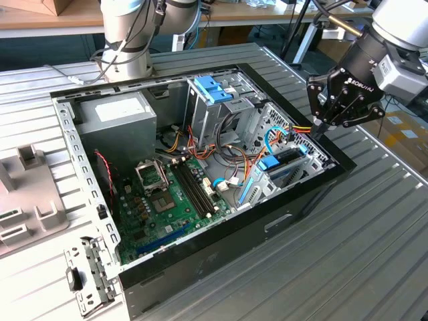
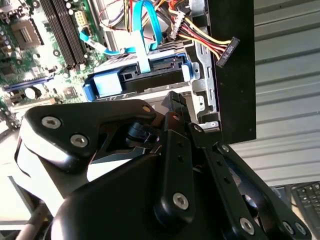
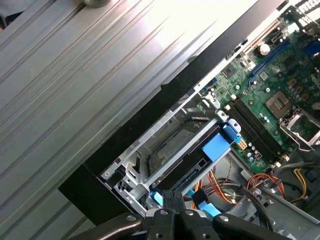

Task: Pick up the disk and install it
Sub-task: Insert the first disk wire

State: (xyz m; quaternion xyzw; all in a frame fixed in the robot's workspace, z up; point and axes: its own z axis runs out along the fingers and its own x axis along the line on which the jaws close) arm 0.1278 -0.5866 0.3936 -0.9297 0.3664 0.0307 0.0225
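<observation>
Ribbed metal table (image 1: 374, 221) (workshop benches behind) bears open computer case (image 1: 221, 257).

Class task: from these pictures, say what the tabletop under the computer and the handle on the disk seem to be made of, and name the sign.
Tabletop: likely bare metal, perhaps aluminium; grey, ribbed in parallel grooves, with a dull sheen.
Handle on the disk: probably moulded plastic; solid bright blue, smooth and matt, unlike the grey sheet metal around it.

Even bright indoor light, strong white glare on the ribbed grey metal table (image 3: 75, 65) in the first wrist view, blurred black gripper linkage (image 2: 170, 200) close up, deep shadow inside the open black computer case (image 1: 200, 167).
</observation>
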